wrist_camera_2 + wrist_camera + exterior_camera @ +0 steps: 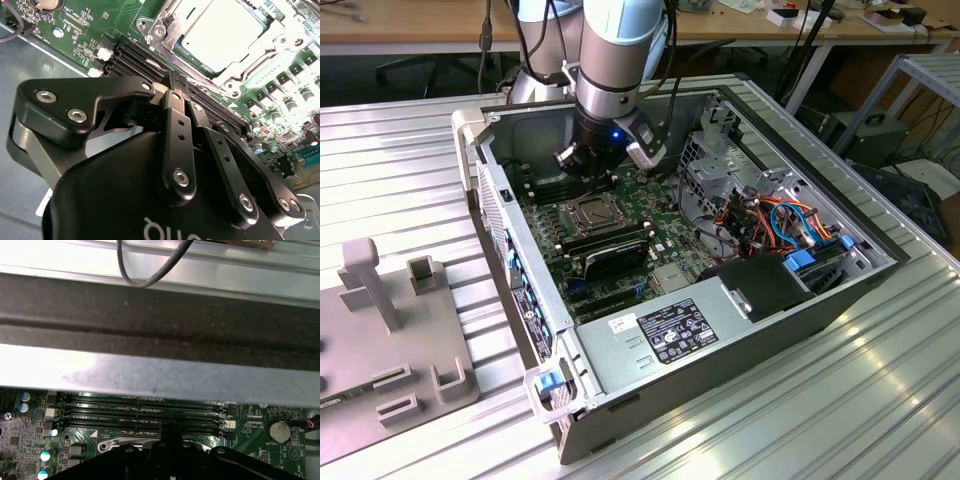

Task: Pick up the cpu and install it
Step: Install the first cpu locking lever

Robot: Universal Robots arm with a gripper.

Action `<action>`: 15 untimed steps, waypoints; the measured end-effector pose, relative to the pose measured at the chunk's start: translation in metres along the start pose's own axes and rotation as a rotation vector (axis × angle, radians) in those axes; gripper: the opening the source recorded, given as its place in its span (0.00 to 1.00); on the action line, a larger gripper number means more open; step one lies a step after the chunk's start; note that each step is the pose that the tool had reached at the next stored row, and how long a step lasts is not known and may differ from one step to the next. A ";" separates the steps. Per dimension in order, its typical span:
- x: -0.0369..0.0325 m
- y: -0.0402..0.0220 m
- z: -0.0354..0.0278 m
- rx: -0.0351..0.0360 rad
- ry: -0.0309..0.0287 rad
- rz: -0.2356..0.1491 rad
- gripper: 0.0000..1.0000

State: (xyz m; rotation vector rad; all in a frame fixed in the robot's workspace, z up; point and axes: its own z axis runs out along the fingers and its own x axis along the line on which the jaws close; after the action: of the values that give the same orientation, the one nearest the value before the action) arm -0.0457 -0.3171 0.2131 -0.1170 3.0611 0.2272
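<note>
The black metal gripper (175, 80) has its fingers pressed together and holds nothing. In the second wrist view the small square silver-grey cpu (220, 30) sits flat in its metal-framed socket (165, 22) on the green motherboard (100, 30), just past the fingertips toward one o'clock. One cpu, one gripper, four black memory slots (142, 412).

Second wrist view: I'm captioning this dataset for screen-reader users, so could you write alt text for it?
The gripper's black fingers are pressed together, holding nothing, just above the empty memory slots of a green motherboard. Beyond them the cpu, its pale metal top glaring, sits in its socket under the metal latch frame.
</note>
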 end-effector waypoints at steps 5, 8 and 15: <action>0.0001 -0.0004 0.0031 0.0001 0.0001 0.000 0.11; -0.0006 -0.0007 0.0056 0.0003 0.0002 0.000 0.11; -0.0048 -0.0013 0.0076 0.0003 0.0001 0.000 0.11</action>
State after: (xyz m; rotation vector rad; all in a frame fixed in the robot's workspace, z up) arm -0.0403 -0.3169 0.2058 -0.1172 3.0612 0.2267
